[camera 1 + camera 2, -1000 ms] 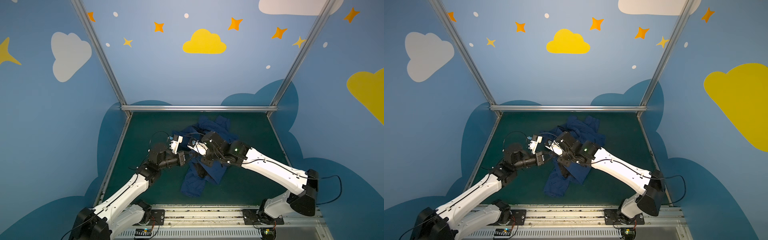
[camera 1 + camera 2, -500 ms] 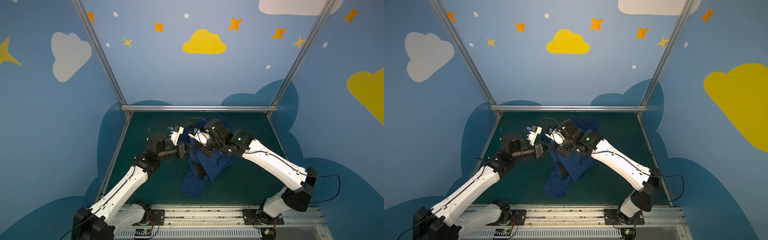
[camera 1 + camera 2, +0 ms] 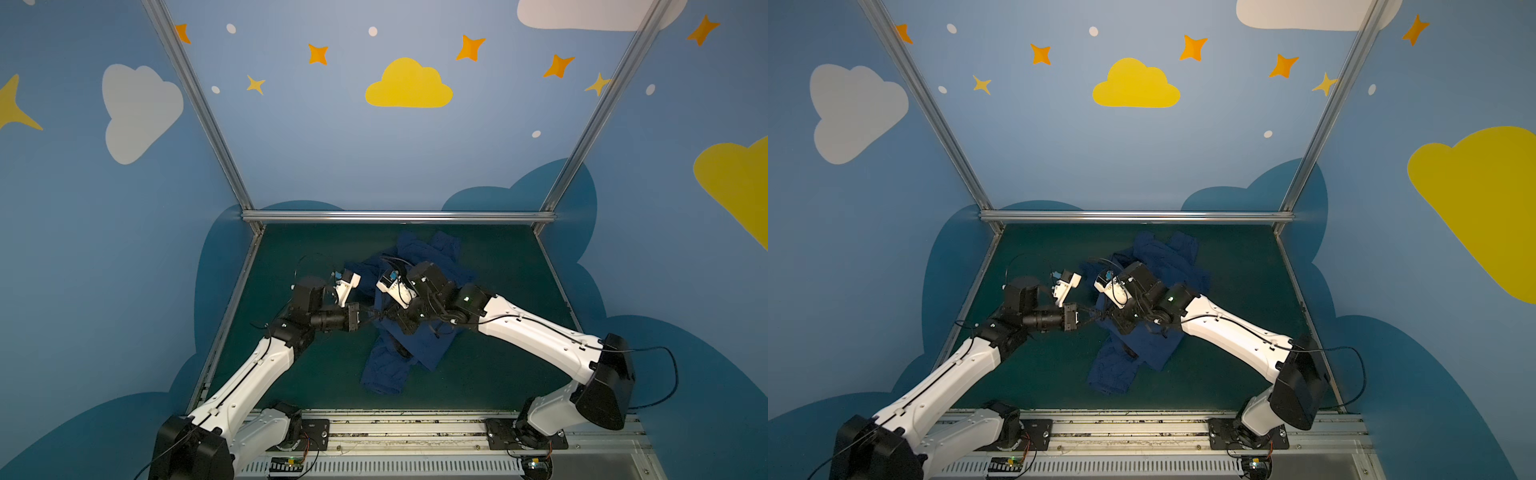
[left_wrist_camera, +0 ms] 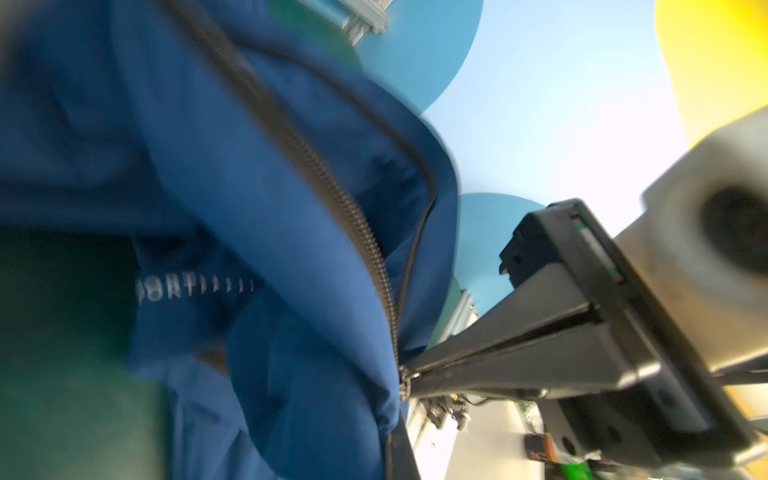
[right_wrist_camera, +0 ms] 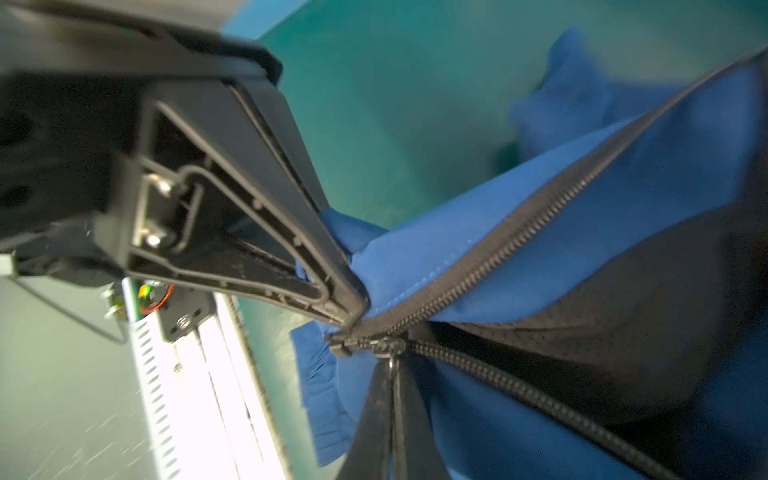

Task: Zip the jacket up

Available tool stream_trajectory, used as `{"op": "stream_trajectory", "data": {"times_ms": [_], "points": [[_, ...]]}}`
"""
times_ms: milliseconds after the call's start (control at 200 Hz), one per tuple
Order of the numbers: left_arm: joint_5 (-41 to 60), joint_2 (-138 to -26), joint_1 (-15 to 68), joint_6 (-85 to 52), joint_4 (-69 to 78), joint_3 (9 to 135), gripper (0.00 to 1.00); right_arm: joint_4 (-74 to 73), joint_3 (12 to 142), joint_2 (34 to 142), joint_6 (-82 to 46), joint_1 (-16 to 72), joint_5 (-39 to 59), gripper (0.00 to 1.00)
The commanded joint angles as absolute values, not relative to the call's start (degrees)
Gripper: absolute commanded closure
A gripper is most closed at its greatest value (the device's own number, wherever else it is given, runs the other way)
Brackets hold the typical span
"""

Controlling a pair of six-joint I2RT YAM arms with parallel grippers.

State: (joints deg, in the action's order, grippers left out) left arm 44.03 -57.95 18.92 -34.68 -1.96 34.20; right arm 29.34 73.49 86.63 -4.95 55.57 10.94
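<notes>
The navy jacket lies crumpled mid-table, its front pulled up between my two grippers. My left gripper reaches in from the left and is shut on the jacket's hem at the foot of the zipper. My right gripper meets it tip to tip and is shut on the zipper pull, which hangs from the slider. Above the slider the two tooth rows spread apart over the black lining. White "SPORT" lettering shows on the hem.
The green table is walled in by blue panels, with an aluminium rail along the back. The arms' base rail runs along the front edge. A sleeve trails toward the front.
Both arms have shifted together, tips still joined at the zipper's foot, and the jacket's front now hangs higher off the table than a second ago.
</notes>
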Motion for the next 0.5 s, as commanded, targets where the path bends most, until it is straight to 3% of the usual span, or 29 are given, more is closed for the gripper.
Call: {"op": "stream_trajectory", "data": {"times_ms": [0,416,496], "points": [[44.09,-52.43,19.17,-44.09,7.84,29.70,0.89,27.51,71.79,84.74,-8.72,55.77,10.48,1.00],[39.56,-48.30,23.22,-53.58,18.58,20.78,0.56,25.43,69.88,84.12,-9.93,57.04,10.11,1.00],[37.81,-48.65,24.49,-54.14,19.70,20.51,0.54,26.00,70.16,83.94,-9.67,57.07,10.41,1.00]]}}
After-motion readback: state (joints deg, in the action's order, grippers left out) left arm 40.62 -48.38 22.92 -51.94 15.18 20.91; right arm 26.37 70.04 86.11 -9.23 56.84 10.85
